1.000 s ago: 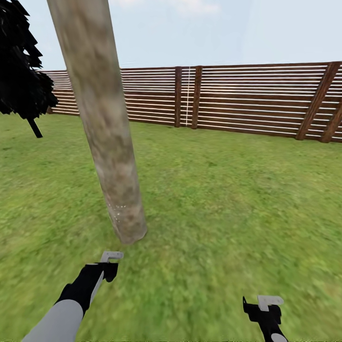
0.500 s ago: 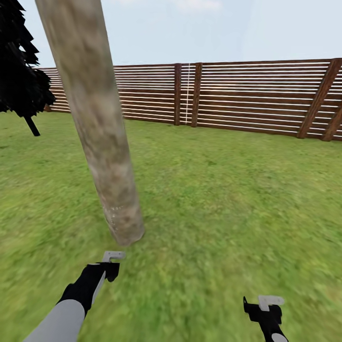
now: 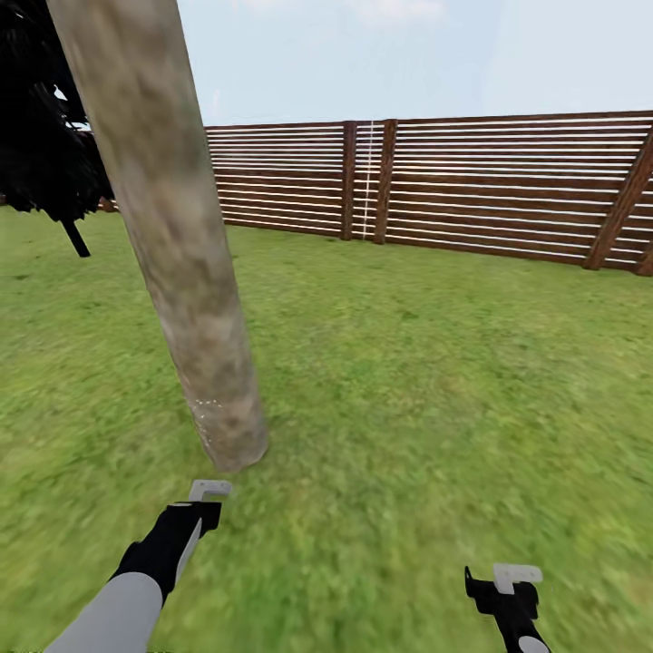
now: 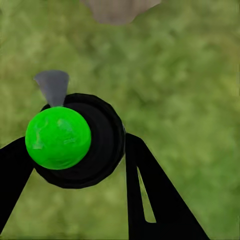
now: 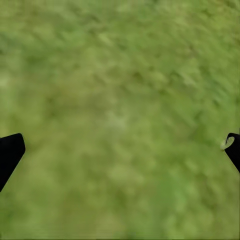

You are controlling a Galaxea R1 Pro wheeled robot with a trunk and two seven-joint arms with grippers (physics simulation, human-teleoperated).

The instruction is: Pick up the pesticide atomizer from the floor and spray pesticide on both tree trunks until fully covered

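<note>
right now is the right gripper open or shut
Open. In the right wrist view the right gripper has its two black fingertips at opposite edges, with bare grass between them and nothing held.

Head cam sits high, looking forward and down past the tree trunk (image 3: 172,245) to the fence (image 3: 472,190), while both wrist cams point close down at the grass (image 5: 120,110), the left one sharing that trunk's base (image 4: 119,9) with the head view.

floor (image 3: 435,381): blurry green grass | on it: 1 tree trunk (image 3: 172,236) rooted upright | brown slat fence (image 3: 490,190) along far edge
</note>
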